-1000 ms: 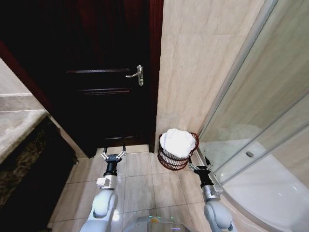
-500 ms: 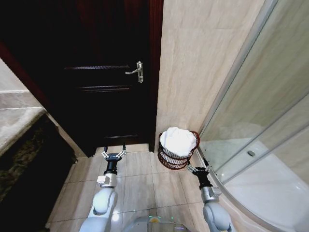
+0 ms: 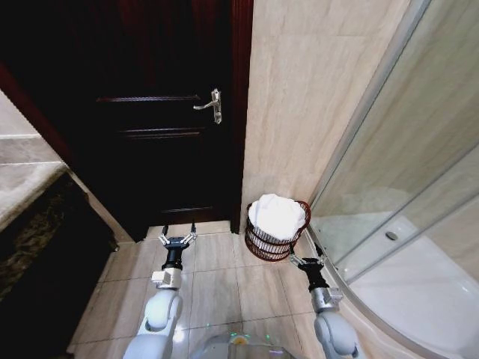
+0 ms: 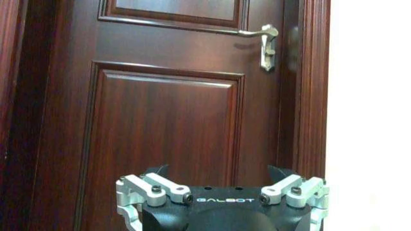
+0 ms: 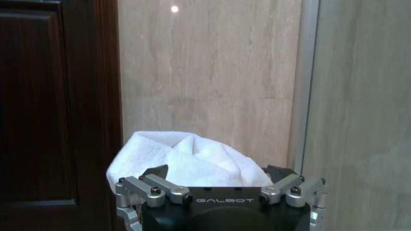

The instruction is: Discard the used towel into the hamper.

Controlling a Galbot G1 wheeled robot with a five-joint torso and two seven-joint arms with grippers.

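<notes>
The right end effector (image 3: 307,258) is held low over the tiled floor (image 3: 217,280), just beside the hamper (image 3: 274,243), with its fingers spread open and nothing between them. The left end effector (image 3: 177,238) is likewise held open and empty, well apart from the hamper, in front of the dark wooden door (image 3: 150,112). The hamper is seen standing on the floor at the foot of the beige tiled wall (image 3: 314,97), between the door frame and the glass shower enclosure (image 3: 404,187). A white towel (image 3: 275,215) is piled inside it, rising above the rim. In the right wrist view the towel (image 5: 189,159) is seen directly ahead of the open fingers. A silver lever handle (image 4: 264,43) is seen on the door in the left wrist view.
</notes>
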